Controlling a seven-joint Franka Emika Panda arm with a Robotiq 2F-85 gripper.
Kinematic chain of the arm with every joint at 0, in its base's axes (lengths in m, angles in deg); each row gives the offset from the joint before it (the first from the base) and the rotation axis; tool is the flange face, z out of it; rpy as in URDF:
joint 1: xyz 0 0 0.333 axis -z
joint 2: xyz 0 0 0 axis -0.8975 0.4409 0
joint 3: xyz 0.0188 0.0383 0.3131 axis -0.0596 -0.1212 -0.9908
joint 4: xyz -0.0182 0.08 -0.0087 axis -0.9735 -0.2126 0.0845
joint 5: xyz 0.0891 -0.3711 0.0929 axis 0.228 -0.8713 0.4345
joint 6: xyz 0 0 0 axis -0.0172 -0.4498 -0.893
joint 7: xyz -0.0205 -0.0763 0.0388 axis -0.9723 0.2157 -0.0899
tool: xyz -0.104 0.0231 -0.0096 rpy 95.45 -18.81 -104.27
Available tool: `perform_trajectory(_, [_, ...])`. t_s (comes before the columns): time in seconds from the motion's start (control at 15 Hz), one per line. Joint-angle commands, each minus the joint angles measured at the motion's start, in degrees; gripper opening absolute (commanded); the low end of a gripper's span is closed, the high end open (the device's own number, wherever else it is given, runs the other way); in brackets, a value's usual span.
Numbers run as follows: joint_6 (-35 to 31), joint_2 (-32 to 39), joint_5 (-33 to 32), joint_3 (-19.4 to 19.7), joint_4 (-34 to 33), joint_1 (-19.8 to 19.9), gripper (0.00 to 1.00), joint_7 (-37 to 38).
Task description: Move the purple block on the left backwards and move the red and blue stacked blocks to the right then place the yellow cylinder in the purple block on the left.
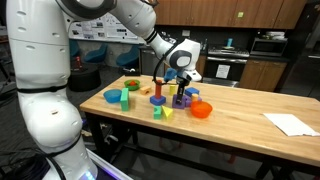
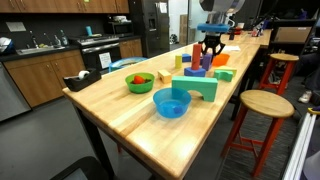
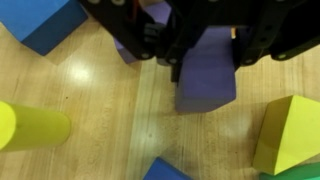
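Observation:
In the wrist view my gripper is shut on a squat purple block, one dark finger on each side of it, and the block rests on the wooden table. A second purple block shows partly behind the left finger. The yellow cylinder stands upright at the left. In both exterior views the gripper reaches down among the toys, beside the red cylinder standing on a blue block.
A blue block lies at top left and a yellow wedge at right in the wrist view. An orange bowl, a light-blue bowl, a green bowl and a green arch stand nearby. White paper lies far off.

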Motion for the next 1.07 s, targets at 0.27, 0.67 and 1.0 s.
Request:
perform_trajectory(0.27, [-0.06,-5.24,7.74,-1.47,-0.54,-1.54,0.15,-6.5])
perform_trajectory(0.67, [-2.85,-6.22,18.15,-2.39,-1.25,-1.73,0.15,-17.09])
perform_trajectory(1.0, [-2.95,-1.97,30.55,-1.7,-0.22,0.72,0.76,-30.32])
